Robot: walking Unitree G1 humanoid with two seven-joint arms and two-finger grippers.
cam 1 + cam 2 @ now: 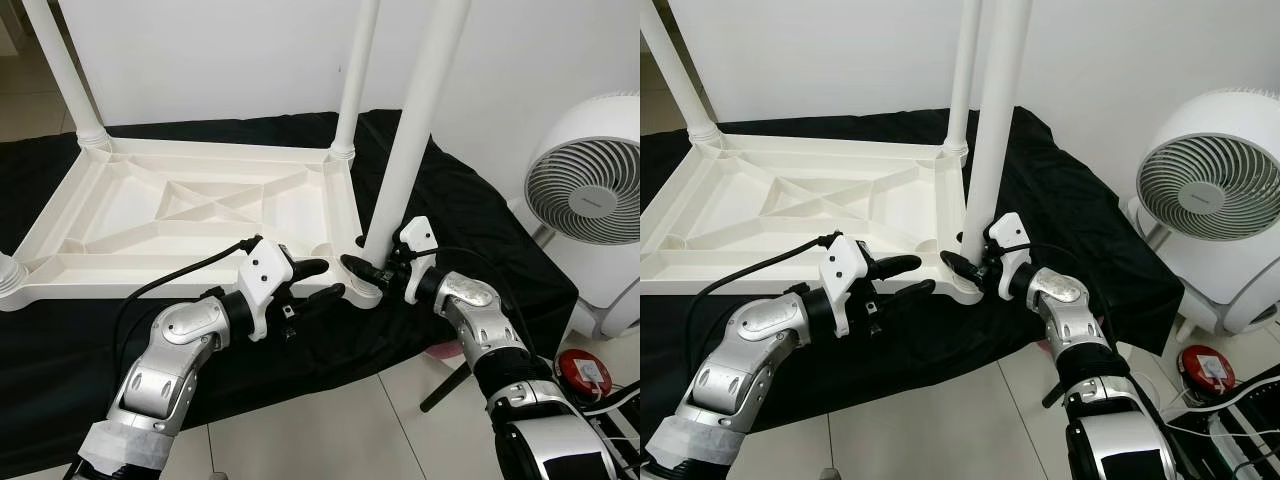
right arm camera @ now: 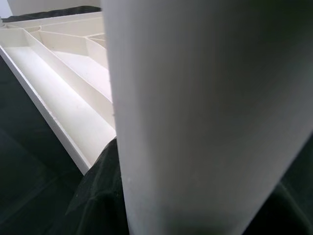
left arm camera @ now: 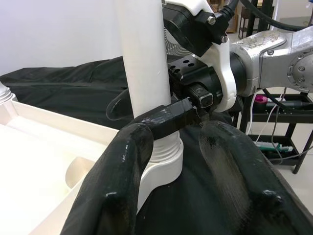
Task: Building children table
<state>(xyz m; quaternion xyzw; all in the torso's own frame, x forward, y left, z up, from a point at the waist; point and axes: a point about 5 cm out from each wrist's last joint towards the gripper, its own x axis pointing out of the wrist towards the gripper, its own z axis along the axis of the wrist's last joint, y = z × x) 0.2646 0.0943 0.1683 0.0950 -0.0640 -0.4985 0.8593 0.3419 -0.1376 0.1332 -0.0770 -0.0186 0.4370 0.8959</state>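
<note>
Three table legs stood seated in the inverted tabletop [image 1: 190, 215]. Right gripper [image 1: 365, 268] clenched the near leg [image 1: 415, 120] at its socket; left gripper [image 1: 315, 283] hung released beside it, leg apparently needing final seating

White plastic tabletop [image 1: 180, 215], upside down, with white legs [image 1: 420, 120]. Black cloth [image 1: 470, 215] beneath. Pale glossy floor tiles [image 1: 330, 425]. White wall [image 1: 220, 60] behind. White fan [image 1: 588, 195] with a grey grille. Silver arms, white wrist housings, black fingers on the left gripper [image 1: 318, 283] and right gripper [image 1: 362, 268]. Small red item [image 1: 583, 372], possibly white-labelled, too small to tell.
</note>
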